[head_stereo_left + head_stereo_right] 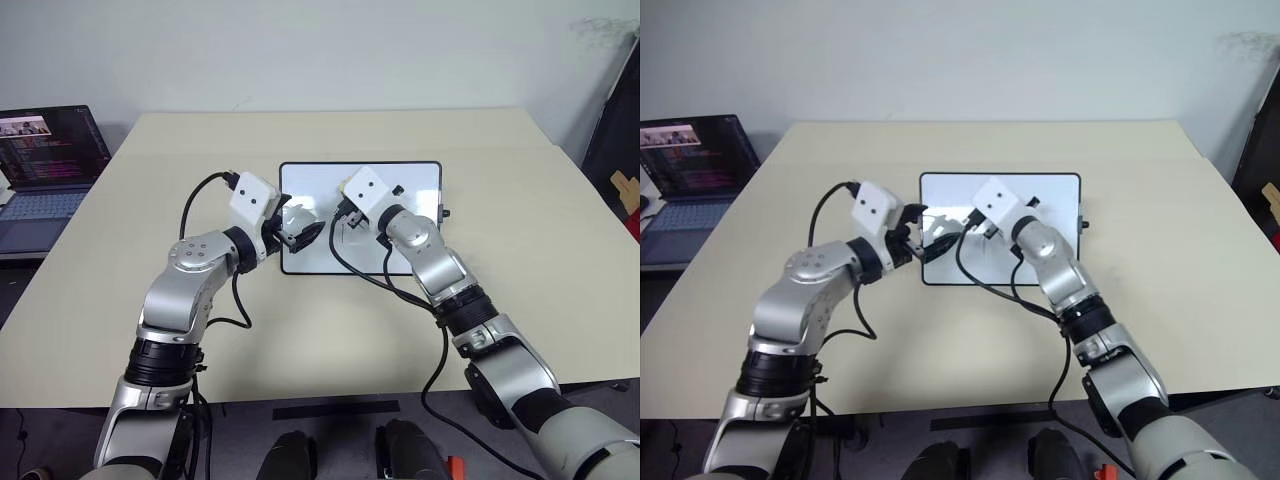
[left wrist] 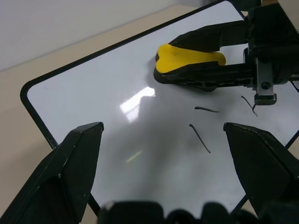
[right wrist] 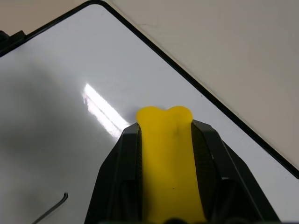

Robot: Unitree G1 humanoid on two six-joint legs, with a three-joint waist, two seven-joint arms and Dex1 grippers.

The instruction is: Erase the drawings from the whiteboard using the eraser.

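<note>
The whiteboard [image 1: 420, 180] lies flat on the desk [image 1: 300, 330]. The right pincer [image 2: 196, 63], pinching the yellow eraser [image 2: 187, 57] lengthwise between its fingers, hovers over the board; the remaining drawings [image 2: 201, 137] lie just beside its tip, toward the spread, empty left pincer [image 2: 163, 140].

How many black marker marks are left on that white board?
3 visible: a short dash, a longer stroke below it, and a hooked mark beside the right gripper. More may be hidden.
</note>
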